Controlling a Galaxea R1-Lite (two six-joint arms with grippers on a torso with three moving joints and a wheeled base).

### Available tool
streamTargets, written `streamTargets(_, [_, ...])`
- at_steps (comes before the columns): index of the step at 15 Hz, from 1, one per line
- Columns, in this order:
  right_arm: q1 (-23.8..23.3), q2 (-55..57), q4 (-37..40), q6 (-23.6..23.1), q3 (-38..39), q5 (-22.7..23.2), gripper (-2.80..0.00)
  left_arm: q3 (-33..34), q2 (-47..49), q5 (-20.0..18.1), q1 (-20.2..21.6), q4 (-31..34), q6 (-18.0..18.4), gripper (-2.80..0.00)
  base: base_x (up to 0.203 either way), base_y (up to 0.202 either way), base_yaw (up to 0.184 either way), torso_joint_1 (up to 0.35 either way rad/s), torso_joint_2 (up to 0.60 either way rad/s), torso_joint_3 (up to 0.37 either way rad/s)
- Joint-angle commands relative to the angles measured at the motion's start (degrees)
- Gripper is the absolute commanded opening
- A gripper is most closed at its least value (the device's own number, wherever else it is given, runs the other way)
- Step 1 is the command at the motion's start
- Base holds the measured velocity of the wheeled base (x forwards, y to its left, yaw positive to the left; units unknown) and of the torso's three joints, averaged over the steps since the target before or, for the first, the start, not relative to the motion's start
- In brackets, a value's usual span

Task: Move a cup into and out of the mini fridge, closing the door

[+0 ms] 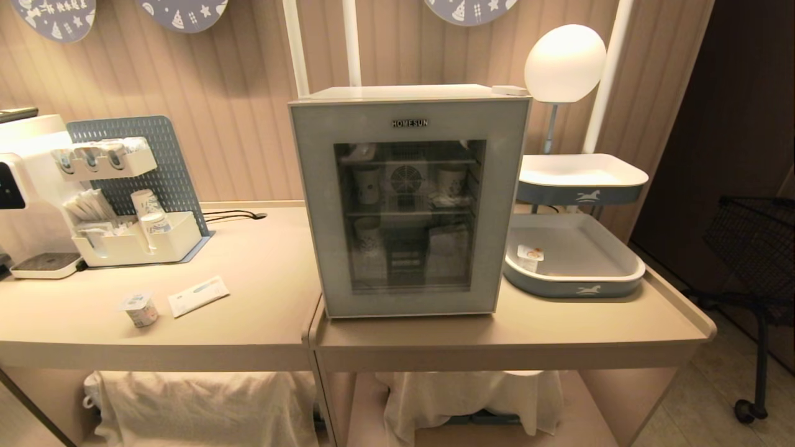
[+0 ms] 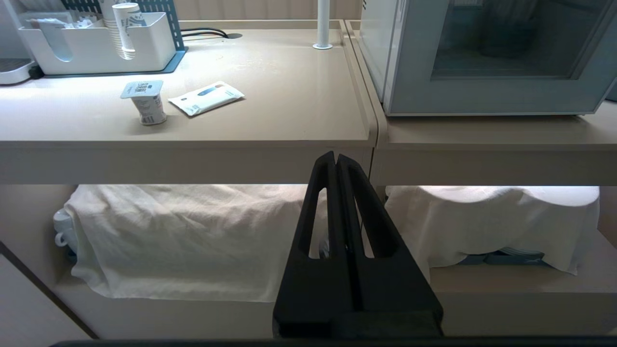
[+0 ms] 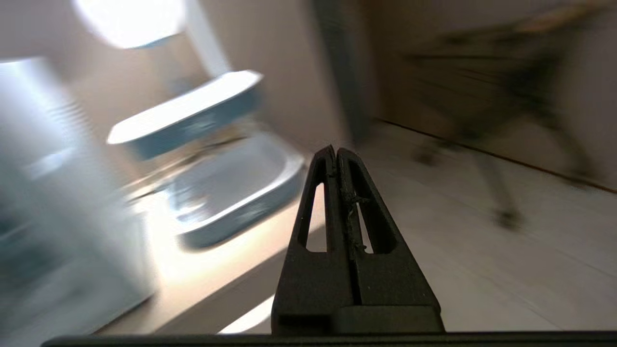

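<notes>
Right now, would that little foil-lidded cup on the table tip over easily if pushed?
Probably: the cup tapers to a base narrower than its lid, so a high push could topple it. It looks small, likely light, so it may slide. The foil lid seems easily dented.

This looks like a small café or self-service drinks corner. A white mini fridge (image 1: 410, 198) with a glass door (image 1: 407, 208) lettered "HOMESUN" stands on the beige tabletop (image 1: 261, 292), with cups on its wire shelves. Near the tabletop's left rear edge, a drinks machine (image 1: 25, 186) sits beside an organiser (image 1: 140, 242) holding paper cups and sachets. Tiered serving trays (image 1: 577, 261) and a globe lamp (image 1: 564, 62) stand at the right end, against a panelled wall with party-patterned decorations.
</notes>
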Motion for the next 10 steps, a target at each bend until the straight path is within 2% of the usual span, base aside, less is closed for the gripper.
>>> streamTargets(1, [0.17, -12.27, -2.55, -0.72, 8.99, 10.34, -2.80, 0.18, 0.07, -0.06, 0.04, -0.02, -0.03, -2.80, 0.000, 0.000, 0.000, 0.000, 0.00, 0.000])
streamTargets(3, [0.31, -12.34, -8.28, -6.32, 20.98, 21.46, -2.80, 0.18, 0.07, 0.02, 0.04, -0.02, -0.03, -2.80, 0.000, 0.000, 0.000, 0.000, 0.00, 0.000])
streamTargets(4, [0.35, -12.21, -7.97, -8.91, 24.46, 24.40, -2.80, 0.18, 0.07, 0.02, 0.04, -0.02, -0.03, -2.80, 0.000, 0.000, 0.000, 0.000, 0.00, 0.000])
streamTargets(6, [0.43, -11.91, -3.95, -12.95, 24.75, 29.65, -2.80, 0.18, 0.07, 0.02, 0.04, -0.02, -0.03, -2.80, 0.000, 0.000, 0.000, 0.000, 0.00, 0.000])
streamTargets(8, [0.44, -11.85, -4.14, -10.35, 24.75, 29.43, -2.80, 0.18, 0.07, 0.02, 0.04, -0.02, -0.03, -2.80, 0.000, 0.000, 0.000, 0.000, 0.00, 0.000])
streamTargets(10, [0.45, -11.81, -4.00, -10.13, 24.69, 29.43, -2.80, 0.18, 0.07, -0.06, 0.04, -0.02, -0.03, -2.80, 0.000, 0.000, 0.000, 0.000, 0.00, 0.000])
